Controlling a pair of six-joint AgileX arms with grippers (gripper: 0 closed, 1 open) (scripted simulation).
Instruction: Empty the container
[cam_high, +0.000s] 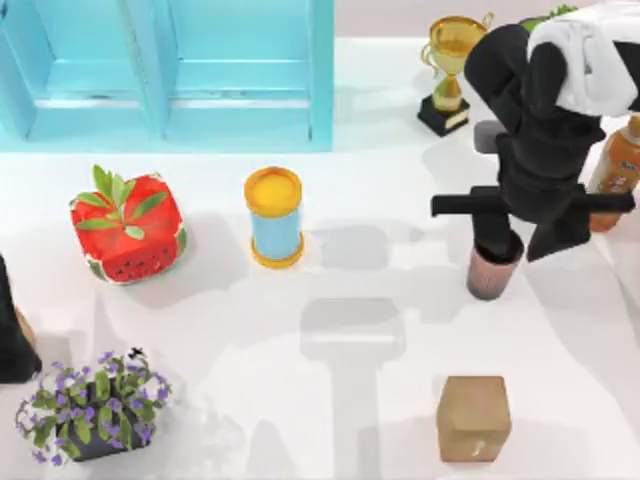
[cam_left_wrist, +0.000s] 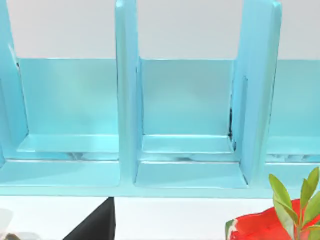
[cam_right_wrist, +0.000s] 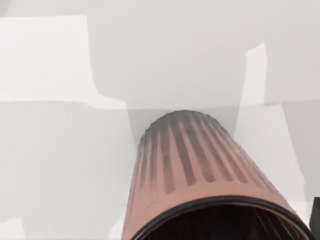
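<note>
The container (cam_high: 493, 268) is a brown ribbed cup with a dark rim, standing upright on the right half of the white table. My right gripper (cam_high: 497, 243) hangs off to the right of its mouth, and the black wrist hides part of the rim from above. In the right wrist view the container (cam_right_wrist: 200, 170) is very close, its ribbed wall running away from the camera and its dark opening at the picture's edge. What lies inside it is hidden. My left arm (cam_high: 12, 340) is parked at the table's left edge.
A cyan shelf unit (cam_high: 170, 70) spans the back left. A watermelon planter (cam_high: 128, 228), a blue-and-yellow can (cam_high: 274, 216), a gold trophy (cam_high: 447, 75), an orange bottle (cam_high: 620, 165), a purple flower pot (cam_high: 92, 405) and a wooden block (cam_high: 473, 417) stand around.
</note>
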